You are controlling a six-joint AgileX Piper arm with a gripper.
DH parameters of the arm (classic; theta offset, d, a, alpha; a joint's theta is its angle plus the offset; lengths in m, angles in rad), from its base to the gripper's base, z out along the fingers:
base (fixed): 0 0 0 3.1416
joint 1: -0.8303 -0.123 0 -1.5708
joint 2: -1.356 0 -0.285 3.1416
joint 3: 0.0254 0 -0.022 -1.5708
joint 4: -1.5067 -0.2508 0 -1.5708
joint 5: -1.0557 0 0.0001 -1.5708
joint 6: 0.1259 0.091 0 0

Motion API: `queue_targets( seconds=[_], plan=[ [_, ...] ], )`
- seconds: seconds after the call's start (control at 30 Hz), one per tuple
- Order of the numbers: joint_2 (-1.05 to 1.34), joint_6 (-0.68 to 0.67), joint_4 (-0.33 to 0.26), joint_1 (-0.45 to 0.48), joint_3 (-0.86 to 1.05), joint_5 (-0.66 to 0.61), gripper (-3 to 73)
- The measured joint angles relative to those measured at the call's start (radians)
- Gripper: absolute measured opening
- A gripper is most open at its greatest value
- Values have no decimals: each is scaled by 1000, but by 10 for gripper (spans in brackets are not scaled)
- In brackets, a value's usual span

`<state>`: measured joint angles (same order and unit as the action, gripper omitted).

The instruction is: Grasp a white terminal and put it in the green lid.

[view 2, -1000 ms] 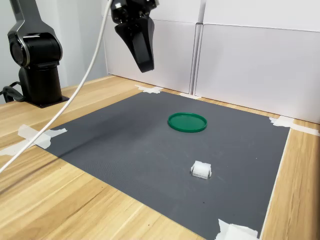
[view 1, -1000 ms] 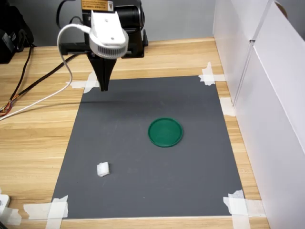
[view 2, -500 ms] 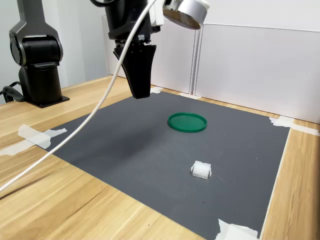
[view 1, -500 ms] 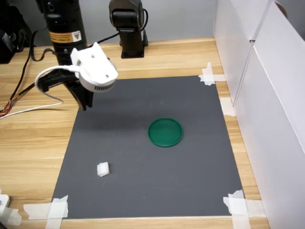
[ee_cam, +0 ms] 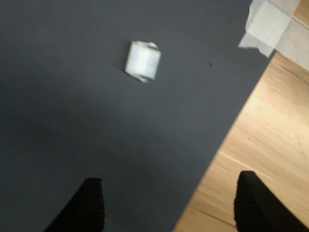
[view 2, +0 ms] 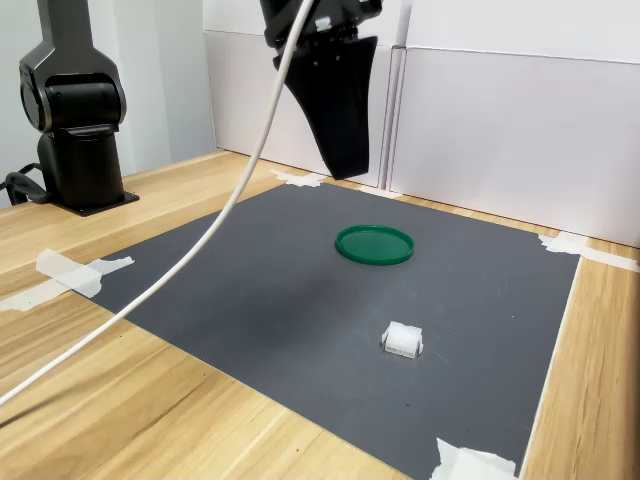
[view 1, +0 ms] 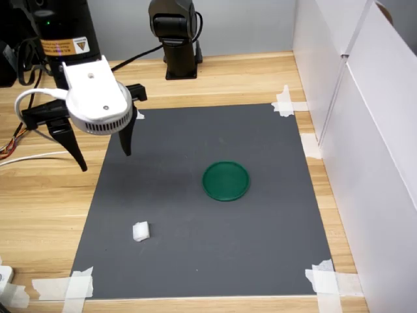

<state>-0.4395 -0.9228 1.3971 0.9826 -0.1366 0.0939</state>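
Nothing is grasped yet. Nearest in the first exterior view, we see the white terminal (view 1: 140,231) lying alone on the grey mat (view 1: 260,261). Beyond it sits the green lid (view 1: 225,180), empty. Farther back our gripper (view 1: 104,154) hovers with fingers spread wide, holding nothing. Grasping, carrying and placing all remain.
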Motion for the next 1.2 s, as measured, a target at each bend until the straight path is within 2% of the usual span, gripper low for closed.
queue_targets(
  seconds=[0.13, 0.5, 0.63, 0.83, 1.2],
  plan=[
    [-4, 7, -28, 0, -7, -19, 674],
    [-133, 92, -27, 0, -118, -108, 675],
    [-184, 103, -3, -2, -173, -127, 675],
    [-251, 155, 110, -66, -205, -127, 675],
    [-330, 188, 110, -93, -227, -95, 674]
  ],
)
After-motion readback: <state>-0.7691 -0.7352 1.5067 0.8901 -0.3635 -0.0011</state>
